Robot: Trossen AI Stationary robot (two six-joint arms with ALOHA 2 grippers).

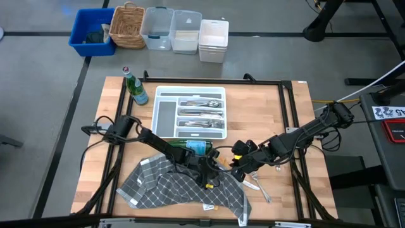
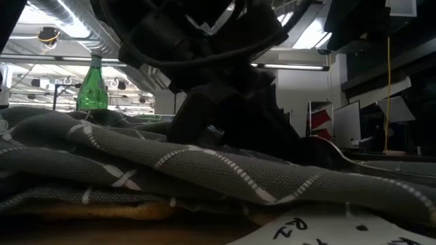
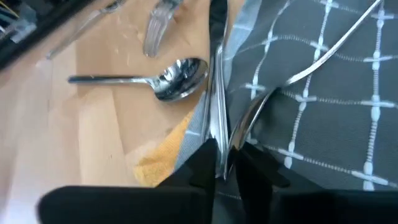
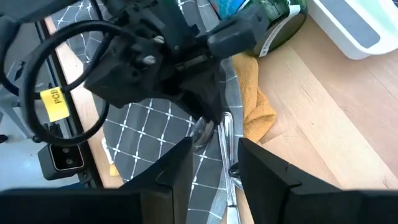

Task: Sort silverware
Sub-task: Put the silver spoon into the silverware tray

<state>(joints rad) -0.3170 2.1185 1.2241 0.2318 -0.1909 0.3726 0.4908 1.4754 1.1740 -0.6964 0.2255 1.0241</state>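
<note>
Two green bottles show: one upright (image 1: 135, 88) well away from both sets of jaws, one lying on its side (image 1: 193, 146) just beside the left arm's jaws. One white tray (image 1: 190, 111) sits on the worktop (image 1: 291, 114) beyond both jaws; three of its slots hold silverware, too bunched to count, and one long slot holds none. One grey checked cloth (image 1: 164, 187) lies under the left jaws, one yellow cloth (image 4: 256, 106) near the right jaws. Ahead of the left jaws lie one spoon (image 3: 155, 78) and one fork (image 3: 155, 28). Between the left jaws stand two pieces (image 3: 217, 93). Five bins stand off the worktop.
</note>
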